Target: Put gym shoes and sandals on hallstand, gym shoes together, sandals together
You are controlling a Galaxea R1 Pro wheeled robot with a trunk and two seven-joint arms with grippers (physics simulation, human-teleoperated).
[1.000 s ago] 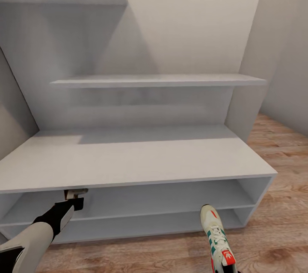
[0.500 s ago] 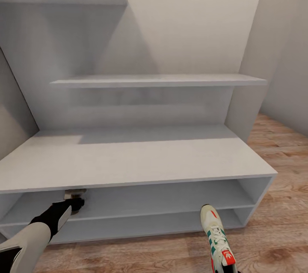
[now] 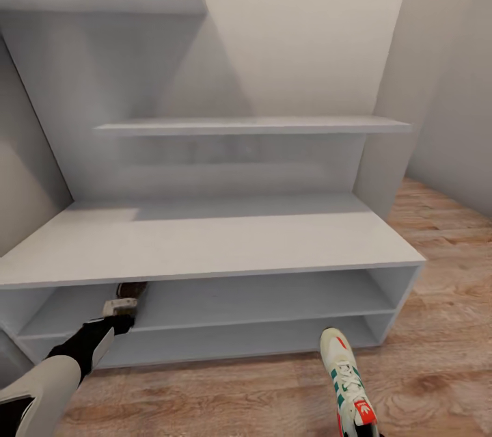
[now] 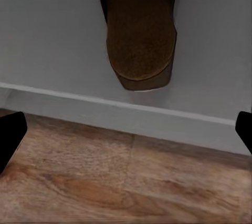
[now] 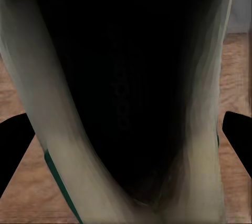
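Left gripper (image 4: 126, 129) has let go, jaws now spread: sandal (image 4: 139, 34) sits on upper shelf of rack (image 3: 205, 252). Right gripper jaws clamp sneaker (image 3: 350, 382), hanging just before rack's right end. One sandal racked; sneaker likely next.

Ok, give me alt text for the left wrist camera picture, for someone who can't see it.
A dark brown sandal lies on a pale grey shelf of the hallstand, its rounded end near the shelf's front edge. Below the edge runs light brown wood-plank floor. The left gripper is open, its two black fingertips at the picture's sides, clear of the sandal.
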